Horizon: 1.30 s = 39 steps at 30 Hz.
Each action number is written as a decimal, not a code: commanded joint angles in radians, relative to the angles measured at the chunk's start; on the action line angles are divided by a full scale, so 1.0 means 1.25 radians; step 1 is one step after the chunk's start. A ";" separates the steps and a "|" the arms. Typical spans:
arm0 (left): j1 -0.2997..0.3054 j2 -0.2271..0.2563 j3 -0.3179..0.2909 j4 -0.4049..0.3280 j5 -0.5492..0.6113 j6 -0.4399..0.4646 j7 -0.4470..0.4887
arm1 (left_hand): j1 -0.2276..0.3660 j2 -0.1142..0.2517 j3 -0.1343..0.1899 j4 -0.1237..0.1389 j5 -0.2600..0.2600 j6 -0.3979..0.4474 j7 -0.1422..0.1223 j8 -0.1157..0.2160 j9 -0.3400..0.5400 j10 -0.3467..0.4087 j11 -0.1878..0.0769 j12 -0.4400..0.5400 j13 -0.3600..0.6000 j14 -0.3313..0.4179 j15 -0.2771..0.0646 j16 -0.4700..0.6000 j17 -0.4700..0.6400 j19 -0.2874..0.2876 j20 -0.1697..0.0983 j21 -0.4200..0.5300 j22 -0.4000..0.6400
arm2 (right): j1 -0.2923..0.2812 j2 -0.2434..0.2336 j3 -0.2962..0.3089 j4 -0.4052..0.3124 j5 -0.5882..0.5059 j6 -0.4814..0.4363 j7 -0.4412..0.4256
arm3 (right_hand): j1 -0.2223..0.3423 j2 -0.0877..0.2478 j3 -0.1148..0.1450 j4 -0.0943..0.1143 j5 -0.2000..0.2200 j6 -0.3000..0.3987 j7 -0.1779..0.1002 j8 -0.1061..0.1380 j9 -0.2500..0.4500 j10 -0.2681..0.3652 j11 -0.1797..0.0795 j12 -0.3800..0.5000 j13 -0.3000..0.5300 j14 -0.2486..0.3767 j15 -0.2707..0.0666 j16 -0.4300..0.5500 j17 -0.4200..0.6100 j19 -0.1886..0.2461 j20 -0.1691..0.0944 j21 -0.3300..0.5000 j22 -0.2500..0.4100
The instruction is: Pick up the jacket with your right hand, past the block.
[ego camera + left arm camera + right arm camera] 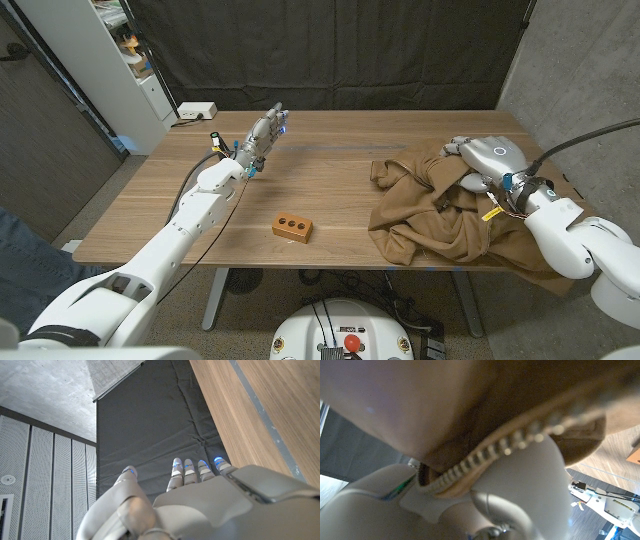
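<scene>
Right hand (pixel 487 160) gripping brown jacket (pixel 440 215), no legible writing

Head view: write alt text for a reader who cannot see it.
The right hand grips a crumpled brown jacket at the table's right side. A small orange block lies near the front edge, and the left hand is raised, fingers apart, holding nothing.

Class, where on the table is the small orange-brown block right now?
In the head view, the small orange-brown block sits near the front edge, left of the crumpled brown jacket.
</scene>
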 commanded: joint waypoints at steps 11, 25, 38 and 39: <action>-0.003 0.005 -0.002 -0.010 0.000 0.002 -0.002 | -0.001 0.003 0.002 -0.004 -0.002 0.007 0.004 0.000 0.001 0.001 -0.004 0.005 0.001 -0.008 -0.004 0.002 0.002 -0.006 0.003 0.005 0.002 | 0.010 0.130 0.093 -0.054 -0.037 0.080 0.098 | 0.182 0.189 0.004 0.004 0.003 0.000 -0.004 0.004 0.000 0.010 0.000 -0.006 0.009 0.009 -0.076 0.013 0.011 -0.007 -0.034 0.025 -0.005; 0.002 0.009 -0.004 -0.022 -0.001 0.003 0.000 | -0.001 0.004 0.003 -0.005 -0.002 0.008 0.005 -0.001 0.001 0.002 -0.004 0.005 0.001 -0.008 -0.004 0.002 0.002 -0.006 0.004 0.005 0.002 | 0.026 0.189 0.154 -0.094 -0.062 0.113 0.159 | 0.181 0.187 0.005 0.004 0.003 0.001 -0.003 0.005 -0.002 0.014 0.001 -0.018 0.007 0.012 -0.075 0.025 0.012 -0.013 -0.034 0.049 -0.011; 0.012 0.017 -0.010 -0.045 -0.001 0.010 0.010 | -0.001 0.005 0.003 -0.006 -0.002 0.008 0.006 -0.001 0.001 0.002 -0.004 0.005 0.001 -0.008 -0.004 0.002 0.002 -0.007 0.001 0.005 0.002 | 0.054 0.228 0.210 -0.135 -0.057 0.144 0.241 | 0.180 0.188 0.007 0.004 0.002 -0.006 -0.006 0.009 0.005 0.014 0.001 -0.025 0.018 0.007 -0.075 0.032 0.011 -0.029 -0.034 0.071 -0.022; 0.013 0.017 -0.011 -0.045 -0.002 0.010 0.010 | -0.001 0.005 0.003 -0.006 -0.002 0.008 0.005 -0.001 0.001 0.002 -0.004 0.005 0.001 -0.008 -0.004 0.002 0.002 -0.006 0.001 0.005 0.002 | 0.057 0.231 0.212 -0.138 -0.059 0.144 0.246 | 0.180 0.189 0.007 0.004 0.002 -0.006 -0.006 0.009 0.006 0.015 0.001 -0.026 0.015 0.006 -0.075 0.032 0.011 -0.030 -0.034 0.072 -0.022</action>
